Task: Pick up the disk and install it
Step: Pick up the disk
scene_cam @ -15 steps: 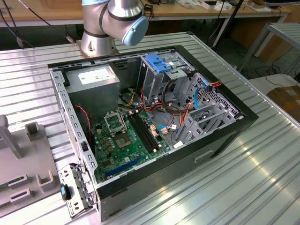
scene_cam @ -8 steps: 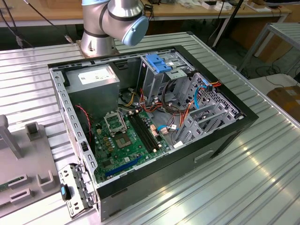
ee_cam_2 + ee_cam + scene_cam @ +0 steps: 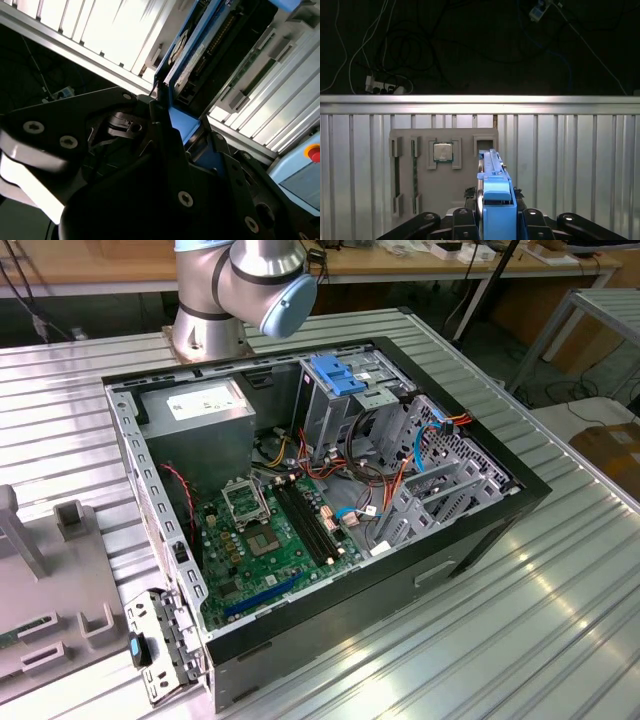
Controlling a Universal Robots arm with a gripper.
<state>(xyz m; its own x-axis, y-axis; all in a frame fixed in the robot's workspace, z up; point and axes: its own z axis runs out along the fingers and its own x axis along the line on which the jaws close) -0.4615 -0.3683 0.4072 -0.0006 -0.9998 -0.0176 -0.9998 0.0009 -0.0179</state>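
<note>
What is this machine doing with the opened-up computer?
A robot arm stands behind an open computer case on a metal table. Its gripper is shut on a disk in a blue carrier, held on edge between its fingers. In the first wrist view the disk is by a grey tray that holds a chip, so it is picked up but not yet in the case.
</note>
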